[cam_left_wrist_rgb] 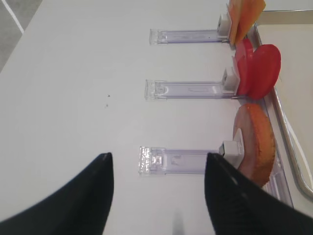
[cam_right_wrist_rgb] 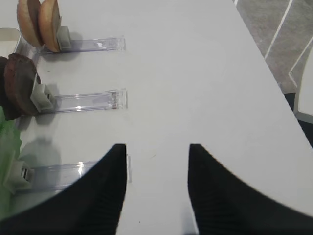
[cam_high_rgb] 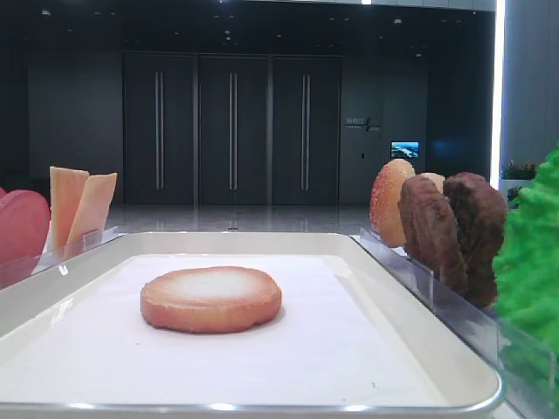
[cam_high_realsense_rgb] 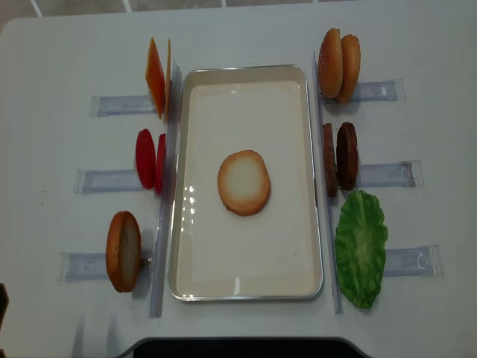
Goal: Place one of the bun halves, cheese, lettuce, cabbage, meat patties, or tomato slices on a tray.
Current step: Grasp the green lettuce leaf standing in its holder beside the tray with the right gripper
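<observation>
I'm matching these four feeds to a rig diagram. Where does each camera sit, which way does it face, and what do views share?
Exterior high: low at the tray end, level across the flat bun half; no robot.
Realsense: overhead, straight down; no gripper.
Right wrist: behind the open right gripper, over bare table on the right.
Left wrist: behind the open left gripper, over bare table on the left.
Both exterior views share tray and bun half.
</observation>
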